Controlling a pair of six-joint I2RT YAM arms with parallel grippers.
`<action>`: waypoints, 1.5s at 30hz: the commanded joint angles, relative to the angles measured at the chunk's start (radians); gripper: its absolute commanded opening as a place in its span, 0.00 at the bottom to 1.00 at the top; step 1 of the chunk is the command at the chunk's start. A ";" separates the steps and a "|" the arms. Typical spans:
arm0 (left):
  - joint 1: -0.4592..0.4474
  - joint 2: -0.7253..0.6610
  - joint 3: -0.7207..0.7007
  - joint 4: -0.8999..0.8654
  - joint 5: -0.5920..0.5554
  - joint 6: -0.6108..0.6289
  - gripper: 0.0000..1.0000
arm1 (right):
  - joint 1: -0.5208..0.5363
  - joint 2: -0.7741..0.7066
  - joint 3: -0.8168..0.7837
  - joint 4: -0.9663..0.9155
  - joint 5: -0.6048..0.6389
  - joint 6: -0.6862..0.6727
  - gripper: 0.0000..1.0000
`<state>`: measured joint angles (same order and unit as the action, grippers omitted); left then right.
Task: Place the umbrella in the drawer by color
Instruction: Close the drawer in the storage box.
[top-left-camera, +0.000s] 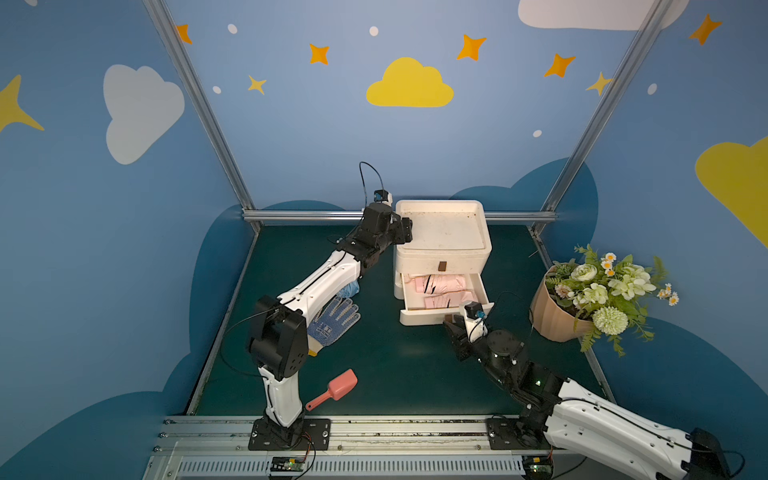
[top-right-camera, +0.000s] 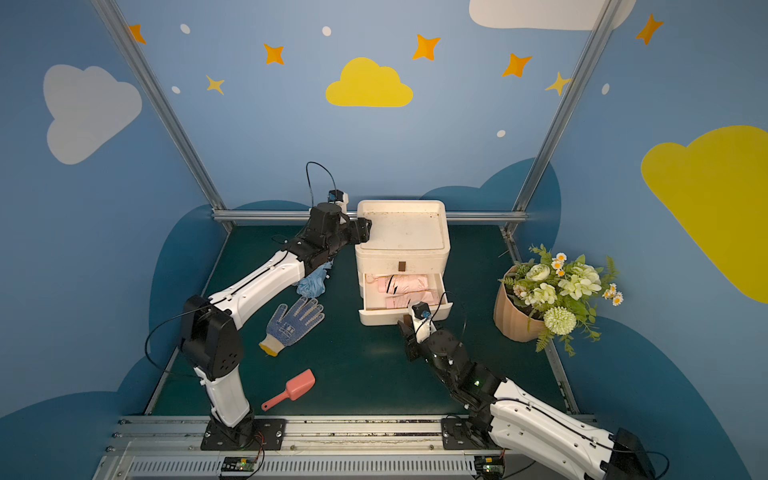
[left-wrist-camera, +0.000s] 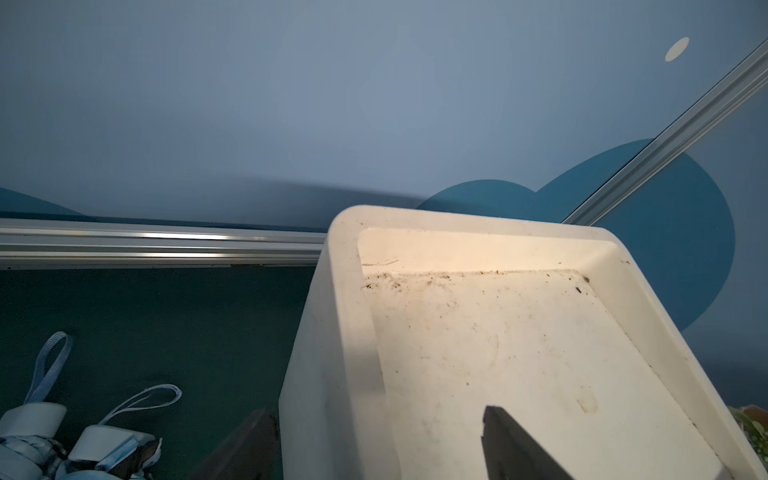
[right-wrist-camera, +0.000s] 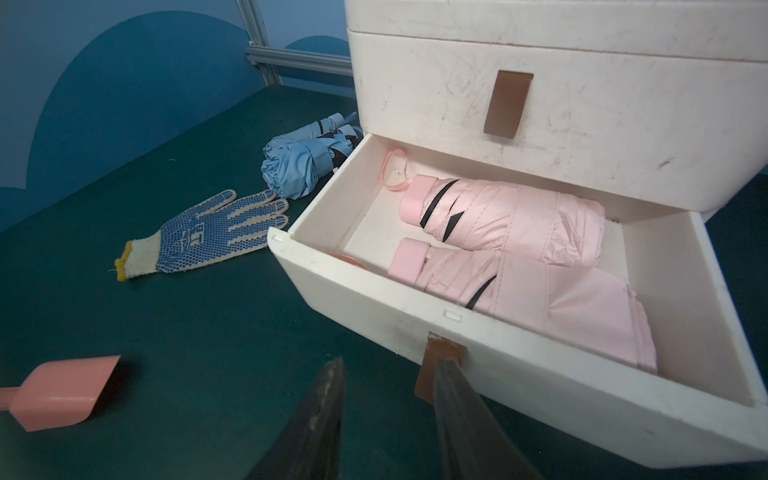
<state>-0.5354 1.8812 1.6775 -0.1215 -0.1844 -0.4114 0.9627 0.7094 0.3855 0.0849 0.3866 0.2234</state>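
Now, left hand (left-wrist-camera: 376, 411) spread astride cabinet rim (left-wrist-camera: 332, 266), right hand (right-wrist-camera: 388, 365) half-parted, empty, beside tab (right-wrist-camera: 444, 351) of pulled-out drawer (right-wrist-camera: 540, 374).

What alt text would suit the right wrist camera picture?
An open white plastic drawer holds two folded pink umbrellas; the right gripper sits at its brown pull tab. Nearby lie folded blue umbrellas, a blue-dotted knit glove and a pink scoop.

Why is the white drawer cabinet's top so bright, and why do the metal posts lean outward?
In both top views the drawer cabinet glares on top and the wide lens splays the metal posts; in the left wrist view its side sits in shadow; in the right wrist view the right gripper is blurred, too near the lens.
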 joint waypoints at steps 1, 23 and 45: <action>-0.030 0.026 0.063 -0.054 -0.082 0.056 0.77 | 0.029 -0.019 -0.027 -0.014 0.079 0.117 0.39; -0.114 0.138 0.183 -0.142 -0.220 0.066 0.30 | 0.023 0.193 -0.079 0.155 0.182 0.151 0.39; -0.134 0.034 0.057 -0.137 -0.211 0.026 0.03 | -0.088 0.346 0.017 0.268 0.023 0.062 0.33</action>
<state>-0.6312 1.9480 1.7664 -0.2089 -0.5022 -0.3820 0.9051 1.0458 0.3649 0.2333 0.4015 0.2813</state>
